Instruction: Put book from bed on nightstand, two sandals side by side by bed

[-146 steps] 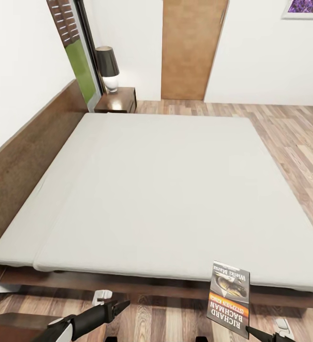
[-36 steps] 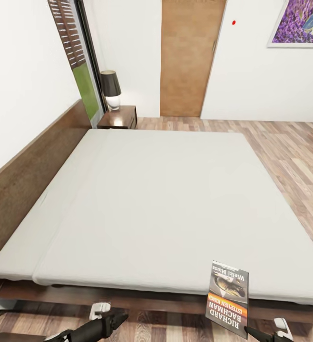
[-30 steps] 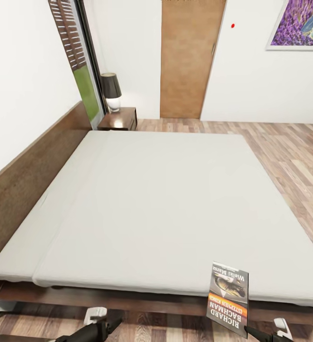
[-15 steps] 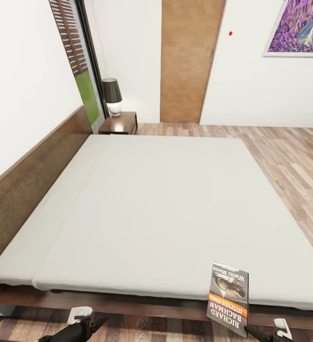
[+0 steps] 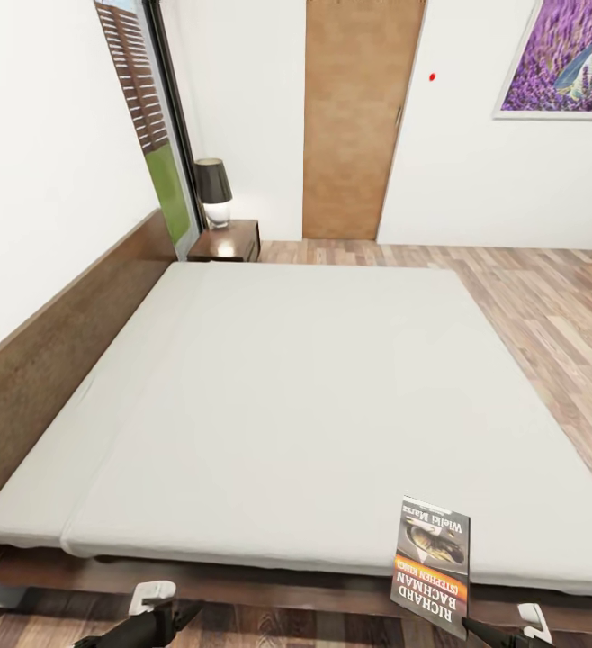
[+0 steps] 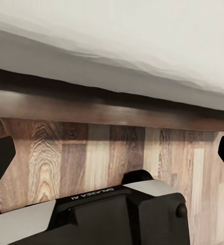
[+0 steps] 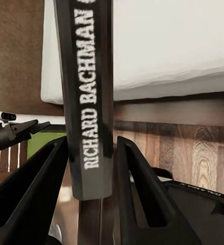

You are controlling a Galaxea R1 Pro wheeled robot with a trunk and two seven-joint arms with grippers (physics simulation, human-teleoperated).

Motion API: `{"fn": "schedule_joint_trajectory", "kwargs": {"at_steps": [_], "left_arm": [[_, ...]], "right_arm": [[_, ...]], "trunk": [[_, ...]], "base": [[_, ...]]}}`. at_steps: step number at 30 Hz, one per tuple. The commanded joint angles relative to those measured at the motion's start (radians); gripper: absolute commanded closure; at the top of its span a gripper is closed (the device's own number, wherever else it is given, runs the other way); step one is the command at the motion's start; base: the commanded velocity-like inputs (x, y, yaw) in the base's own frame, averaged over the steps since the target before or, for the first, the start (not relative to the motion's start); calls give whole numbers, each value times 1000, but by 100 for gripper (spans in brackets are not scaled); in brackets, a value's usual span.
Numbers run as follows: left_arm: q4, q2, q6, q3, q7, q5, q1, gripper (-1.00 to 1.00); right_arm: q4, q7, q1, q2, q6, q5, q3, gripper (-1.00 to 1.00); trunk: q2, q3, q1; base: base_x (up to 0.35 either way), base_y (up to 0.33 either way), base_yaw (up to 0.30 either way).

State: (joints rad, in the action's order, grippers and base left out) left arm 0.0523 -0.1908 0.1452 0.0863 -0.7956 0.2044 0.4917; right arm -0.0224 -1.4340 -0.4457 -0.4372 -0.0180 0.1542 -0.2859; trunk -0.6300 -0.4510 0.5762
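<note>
The right gripper (image 7: 90,168) is clamped on the book (image 5: 432,565), its two dark fingers (image 7: 35,184) pressing either side of the spine that reads "RICHARD BACHMAN". In the head view the book stands nearly upright in the air, its cover facing the camera, in front of the near edge of the bed (image 5: 296,396) and over the dark wooden frame and floor (image 5: 548,306). It sits at the same spot in the view as it did a few seconds ago, so it has travelled with the robot. What has changed is the view itself: the camera has tilted up and shifted, so the door (image 5: 357,117), the lamp (image 5: 213,189) and the nightstand (image 5: 228,243) at the far corner of the bed now sit lower in the picture, and much more of the purple picture (image 5: 570,54) on the wall has come into sight. The left gripper (image 5: 165,612) has dropped toward the bottom edge of the head view, with less of its arm showing than before. In the left wrist view its fingertips (image 6: 0,158) stand wide apart with nothing between them, facing the bed frame and the plank floor below the mattress.
</note>
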Motion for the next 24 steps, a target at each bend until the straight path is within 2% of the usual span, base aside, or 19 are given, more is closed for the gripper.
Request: {"fn": "schedule_joint_trajectory", "kwargs": {"at_steps": [1, 14, 19, 24], "left_arm": [[-2, 0, 4, 7, -4, -6, 1, -100], [-10, 24, 3, 7, -3, -4, 1, -100], [-14, 52, 6, 7, 9, -10, 1, -100], [-18, 48, 15, 8, 12, -10, 1, -100]], "right_arm": [[1, -2, -1, 0, -2, 5, 4, 100], [1, -1, -1, 0, -2, 5, 4, 100], [1, 4, -1, 0, -2, 5, 4, 100], [1, 3, -1, 0, -2, 5, 4, 100]], "trunk": [[-1, 1, 0], [-1, 22, 0], [-1, 30, 0], [-1, 38, 0]], "base": [[0, 0, 0], [0, 0, 0], [0, 0, 0], [0, 0, 0]]}}
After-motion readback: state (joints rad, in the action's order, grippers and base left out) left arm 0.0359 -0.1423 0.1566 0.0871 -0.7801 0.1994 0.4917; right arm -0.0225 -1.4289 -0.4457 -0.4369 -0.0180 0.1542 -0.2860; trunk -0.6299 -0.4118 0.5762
